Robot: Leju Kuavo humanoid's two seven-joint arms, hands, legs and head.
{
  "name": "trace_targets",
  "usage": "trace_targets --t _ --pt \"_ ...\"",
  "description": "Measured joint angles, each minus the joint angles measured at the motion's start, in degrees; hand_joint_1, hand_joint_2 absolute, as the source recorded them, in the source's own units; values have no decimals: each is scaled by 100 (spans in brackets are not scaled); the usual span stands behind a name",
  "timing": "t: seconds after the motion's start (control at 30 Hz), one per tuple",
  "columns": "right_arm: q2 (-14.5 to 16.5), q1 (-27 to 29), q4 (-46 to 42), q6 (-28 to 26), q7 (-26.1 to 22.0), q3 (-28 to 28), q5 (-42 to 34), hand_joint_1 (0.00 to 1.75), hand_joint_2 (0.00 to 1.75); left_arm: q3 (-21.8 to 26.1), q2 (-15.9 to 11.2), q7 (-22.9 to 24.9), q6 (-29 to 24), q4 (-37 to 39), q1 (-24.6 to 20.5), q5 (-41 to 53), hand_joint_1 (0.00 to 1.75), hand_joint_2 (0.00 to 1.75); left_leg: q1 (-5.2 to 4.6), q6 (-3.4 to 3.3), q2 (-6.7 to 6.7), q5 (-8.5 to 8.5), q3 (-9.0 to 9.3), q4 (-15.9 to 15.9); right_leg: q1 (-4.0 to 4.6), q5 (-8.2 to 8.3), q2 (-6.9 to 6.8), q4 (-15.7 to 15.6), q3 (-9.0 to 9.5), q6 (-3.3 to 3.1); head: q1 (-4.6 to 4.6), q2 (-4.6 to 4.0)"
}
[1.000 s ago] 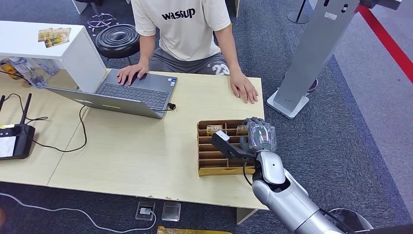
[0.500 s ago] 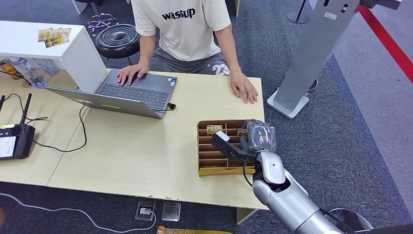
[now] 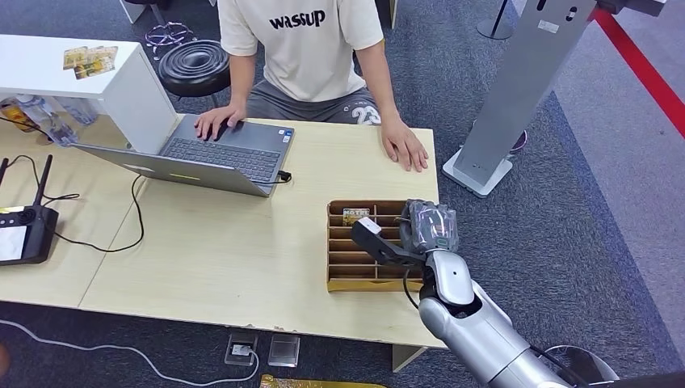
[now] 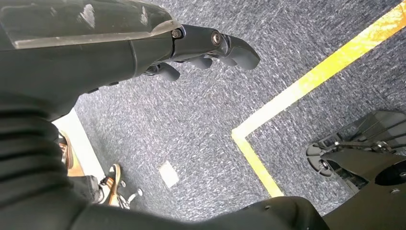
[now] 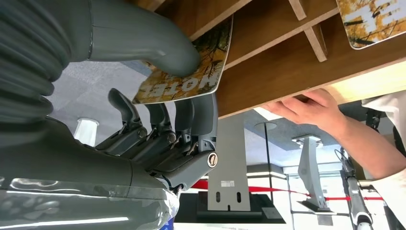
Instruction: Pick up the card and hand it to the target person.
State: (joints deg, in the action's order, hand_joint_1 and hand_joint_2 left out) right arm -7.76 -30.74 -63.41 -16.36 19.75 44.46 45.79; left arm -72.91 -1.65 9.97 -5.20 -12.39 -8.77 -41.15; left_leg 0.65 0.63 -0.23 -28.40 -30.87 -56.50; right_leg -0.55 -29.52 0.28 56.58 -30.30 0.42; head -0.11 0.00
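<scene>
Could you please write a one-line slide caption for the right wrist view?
Right robot hand pinches a hotel card at the wooden slotted tray, a person's hand resting beyond.

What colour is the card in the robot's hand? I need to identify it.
Yellow-orange autumn foliage with whitish lettering; the card shows best in the right wrist view.

card: yellow-orange foliage print, seemingly | rack: brown | laptop: grey | table: pale wood
</scene>
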Motion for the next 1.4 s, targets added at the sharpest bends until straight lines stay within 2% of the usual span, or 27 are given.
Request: trace_targets --t 0.5,0.63,1.0,1.27,1.4 --pt "-2 -9 -22 24 -67 -22 -86 157 175 0 -7 -77 -4 0 1 -46 0 175 0 0 0 0 0 0 0 0 0 0 0 0 1 0" --pt "-18 -16 -142 169 -62 -41 -203 157 175 0 -9 -74 -3 0 4 -58 0 175 0 0 0 0 -1 0 0 0 0 0 0 0 1 0" --pt "-268 -206 -1285 1240 201 -136 -510 157 175 0 -41 -75 -25 0 70 -126 0 175 0 0 1 0 -1 0 0 0 1 0 -2 0 -2 0" --pt "-425 -297 -2252 1256 361 -154 -133 157 175 0 -44 -98 -43 0 126 -163 0 175 0 0 1 0 -2 0 0 0 1 0 -3 0 4 0" --pt "-425 -285 -2398 1010 69 -119 113 157 175 0 -43 -98 -3 0 108 -151 0 175 0 0 1 0 -2 0 0 0 1 0 -3 0 0 0"
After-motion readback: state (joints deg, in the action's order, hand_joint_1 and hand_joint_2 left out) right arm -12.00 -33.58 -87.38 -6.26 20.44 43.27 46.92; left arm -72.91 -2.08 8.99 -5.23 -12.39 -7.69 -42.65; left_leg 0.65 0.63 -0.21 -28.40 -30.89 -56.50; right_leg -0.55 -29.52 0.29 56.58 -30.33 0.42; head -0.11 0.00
